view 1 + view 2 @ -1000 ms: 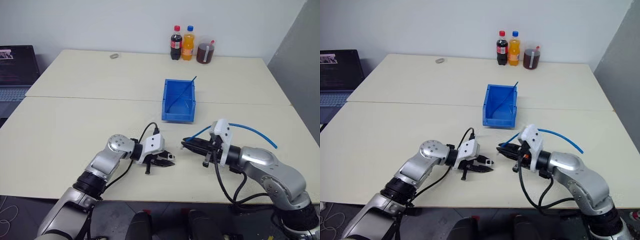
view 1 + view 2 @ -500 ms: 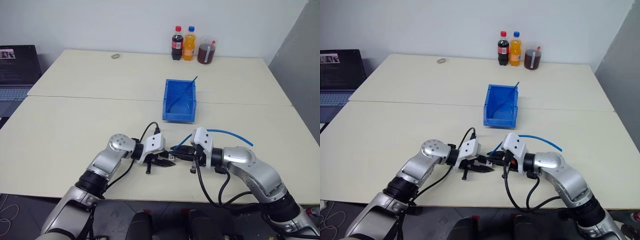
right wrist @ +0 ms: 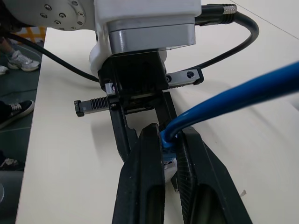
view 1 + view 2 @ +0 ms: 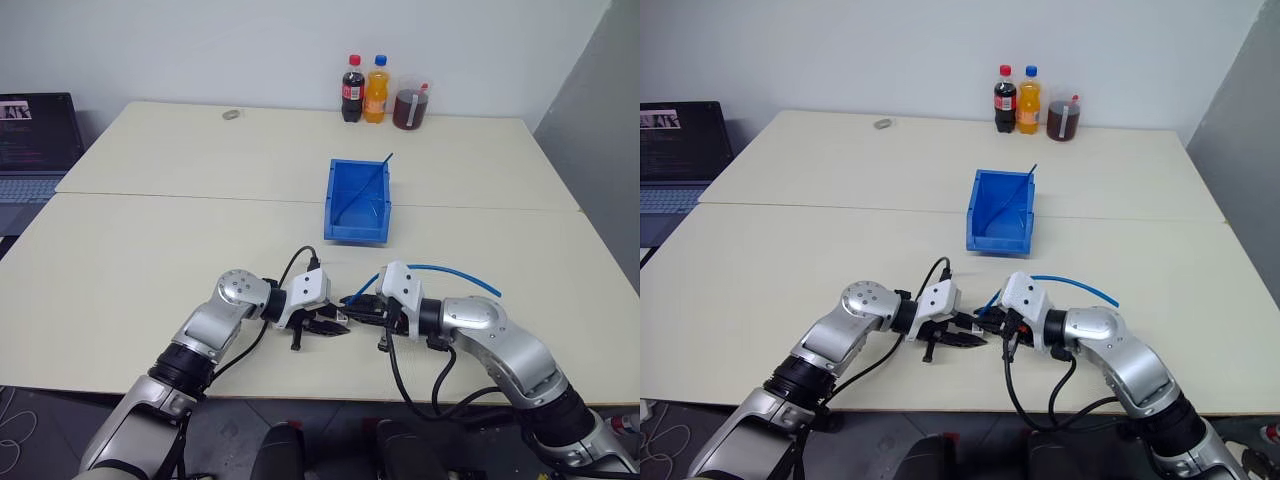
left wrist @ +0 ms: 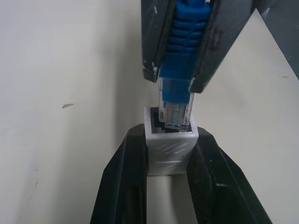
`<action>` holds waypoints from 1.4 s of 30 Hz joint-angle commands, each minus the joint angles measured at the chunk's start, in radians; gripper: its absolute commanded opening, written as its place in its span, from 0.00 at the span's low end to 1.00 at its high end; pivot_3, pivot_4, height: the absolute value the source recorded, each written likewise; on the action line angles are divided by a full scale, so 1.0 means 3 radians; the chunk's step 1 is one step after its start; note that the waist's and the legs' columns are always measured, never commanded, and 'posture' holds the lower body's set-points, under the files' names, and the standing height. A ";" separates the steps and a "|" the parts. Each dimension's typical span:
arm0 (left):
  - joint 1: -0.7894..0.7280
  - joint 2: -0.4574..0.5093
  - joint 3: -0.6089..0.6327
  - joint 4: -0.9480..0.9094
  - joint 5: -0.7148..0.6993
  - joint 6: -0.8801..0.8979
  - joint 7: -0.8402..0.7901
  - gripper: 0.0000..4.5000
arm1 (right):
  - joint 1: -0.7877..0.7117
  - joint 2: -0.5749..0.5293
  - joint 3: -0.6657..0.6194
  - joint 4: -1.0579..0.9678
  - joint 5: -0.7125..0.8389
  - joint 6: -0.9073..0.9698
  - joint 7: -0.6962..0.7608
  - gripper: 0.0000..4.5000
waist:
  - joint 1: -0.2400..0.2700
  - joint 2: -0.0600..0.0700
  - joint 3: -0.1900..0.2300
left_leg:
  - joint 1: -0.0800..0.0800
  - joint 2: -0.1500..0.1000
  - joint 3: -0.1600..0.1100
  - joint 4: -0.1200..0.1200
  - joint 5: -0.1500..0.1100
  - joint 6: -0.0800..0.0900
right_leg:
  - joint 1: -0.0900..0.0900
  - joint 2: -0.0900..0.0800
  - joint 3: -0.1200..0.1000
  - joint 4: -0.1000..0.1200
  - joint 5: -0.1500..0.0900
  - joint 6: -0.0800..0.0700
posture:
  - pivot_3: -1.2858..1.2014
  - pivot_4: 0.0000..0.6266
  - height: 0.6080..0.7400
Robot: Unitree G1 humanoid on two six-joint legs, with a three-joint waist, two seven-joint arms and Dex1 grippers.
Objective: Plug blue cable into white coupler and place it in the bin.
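Note:
My left gripper [image 4: 336, 323] is shut on the white coupler [image 5: 170, 150], holding it just above the table with its dark opening facing the right gripper. My right gripper [image 4: 352, 305] is shut on the blue cable [image 4: 452, 271], clamping the ribbed boot just behind the clear plug [image 5: 174, 105]. The plug's tip sits in the mouth of the coupler's opening. The cable's free length arcs back over my right forearm. The blue bin [image 4: 357, 204] stands open-topped farther back at mid-table, with a thin dark line running across its inside.
Two bottles [image 4: 364, 88] and a jar of dark liquid [image 4: 408, 106] stand at the table's far edge. A small grey object [image 4: 231, 114] lies far left of them. A laptop [image 4: 30, 140] sits on a separate surface to the left.
My right gripper has carried the cable leftward and slightly down, bringing the plug from a hand's width away up to the coupler's opening. The left gripper has stayed still.

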 commanded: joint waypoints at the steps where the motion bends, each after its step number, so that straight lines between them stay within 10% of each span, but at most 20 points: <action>1: 0.0017 -0.0024 0.0051 -0.0044 0.0020 0.0033 0.0053 0.18 | 0.0026 -0.0059 0.0103 0.0032 -0.0147 -0.0032 0.0069 0.02 | 0.0000 0.0000 0.0000 | 0.0000 0.0000 0.0000 0.0000 0.0000 0.0000 | 0.0000 0.0000 0.0000 0.0000 0.0000 0.0000 | 0.52 0.24 1.00; 42: 0.0123 -0.0028 0.0097 -0.0205 -0.0007 0.0136 0.0129 0.18 | -0.0320 0.0082 0.0622 0.0656 -0.0573 -0.0155 0.0644 0.02 | -0.0007 0.0003 -0.0016 | 0.0054 0.0006 0.0003 -0.0002 0.0000 0.0001 | 0.0050 0.0004 0.0005 -0.0002 -0.0014 0.0010 | 0.52 0.24 1.00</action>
